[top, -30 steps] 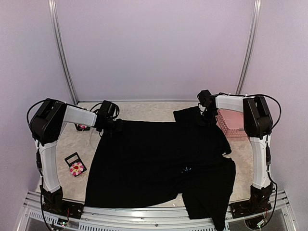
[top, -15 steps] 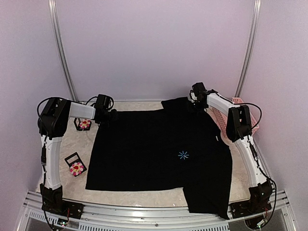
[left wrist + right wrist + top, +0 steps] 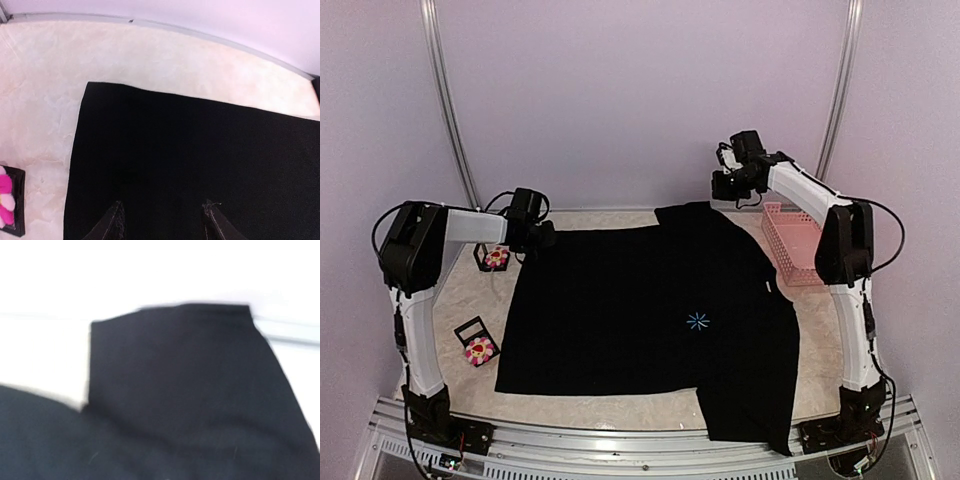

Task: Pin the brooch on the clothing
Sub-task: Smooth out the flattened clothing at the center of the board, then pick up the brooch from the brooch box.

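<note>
The clothing (image 3: 640,310), a black T-shirt, lies spread flat on the table with a light-blue starburst mark (image 3: 698,321) on its chest. Two near-identical flower brooches rest on black cards left of it: one brooch (image 3: 496,258) far back, its petals at the left wrist view's edge (image 3: 5,200), the other brooch (image 3: 478,349) nearer. I cannot tell which is the task's. My left gripper (image 3: 540,238) hovers over the shirt's far-left corner, its jaws (image 3: 165,220) apart over flat cloth (image 3: 200,150). My right gripper (image 3: 722,187) hangs raised above the far sleeve (image 3: 180,370); its fingers stay out of its blurred wrist view.
A pink basket (image 3: 792,242) stands at the back right beside the shirt. One sleeve (image 3: 750,420) drapes over the table's front edge. A small white tag (image 3: 769,287) shows on the shirt's right side. Bare marble tabletop (image 3: 460,300) lies around the brooch cards.
The bunched shirt has been drawn out flat toward the back. My right gripper has risen off the far sleeve, which now lies on the table. My left gripper shifted back and left.
</note>
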Available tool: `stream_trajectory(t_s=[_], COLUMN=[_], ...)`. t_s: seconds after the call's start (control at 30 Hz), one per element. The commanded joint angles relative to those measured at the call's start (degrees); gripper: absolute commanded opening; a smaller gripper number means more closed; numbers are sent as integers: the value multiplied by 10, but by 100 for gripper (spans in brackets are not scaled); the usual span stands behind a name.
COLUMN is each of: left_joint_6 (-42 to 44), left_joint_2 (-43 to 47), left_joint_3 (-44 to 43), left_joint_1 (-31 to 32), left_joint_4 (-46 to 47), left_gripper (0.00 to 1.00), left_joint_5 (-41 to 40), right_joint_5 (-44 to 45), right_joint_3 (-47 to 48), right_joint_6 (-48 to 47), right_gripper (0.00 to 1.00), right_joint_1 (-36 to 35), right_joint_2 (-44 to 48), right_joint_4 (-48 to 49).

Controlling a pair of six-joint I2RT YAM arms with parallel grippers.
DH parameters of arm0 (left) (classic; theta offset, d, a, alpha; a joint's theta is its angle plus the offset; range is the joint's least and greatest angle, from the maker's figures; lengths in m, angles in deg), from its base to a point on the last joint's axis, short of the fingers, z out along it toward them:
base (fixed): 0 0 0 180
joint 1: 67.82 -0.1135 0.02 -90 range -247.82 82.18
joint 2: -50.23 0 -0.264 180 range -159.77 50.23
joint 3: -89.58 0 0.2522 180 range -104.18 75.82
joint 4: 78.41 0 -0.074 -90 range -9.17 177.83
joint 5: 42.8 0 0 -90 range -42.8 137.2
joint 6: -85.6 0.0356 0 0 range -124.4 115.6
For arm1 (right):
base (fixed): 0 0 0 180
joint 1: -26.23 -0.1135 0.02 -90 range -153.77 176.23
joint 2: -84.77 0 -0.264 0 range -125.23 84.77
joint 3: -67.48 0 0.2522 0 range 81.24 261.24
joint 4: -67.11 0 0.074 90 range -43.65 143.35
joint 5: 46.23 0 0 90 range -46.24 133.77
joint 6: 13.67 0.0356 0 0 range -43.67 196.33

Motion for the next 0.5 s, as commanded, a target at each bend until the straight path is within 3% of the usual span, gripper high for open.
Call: stream_trajectory(t_s=[0.0, 0.2, 0.47], left_joint_6=[15, -25, -47], left_joint_2=[121, 237, 341], left_joint_3=[61, 210, 346], left_joint_1=[56, 136, 200], left_joint_4=[4, -2, -6], left_gripper=[48, 49, 49], left_joint_5=[-40, -13, -40], right_joint_5=[60, 56, 78], right_joint_3=[-165, -477, -663], right_joint_6=[-7, 72, 147], right_gripper=[0, 0, 0], right_joint_1=[-60, -132, -209], right_joint_2=[154, 308, 339], right_joint_4=[-79, -32, 4])
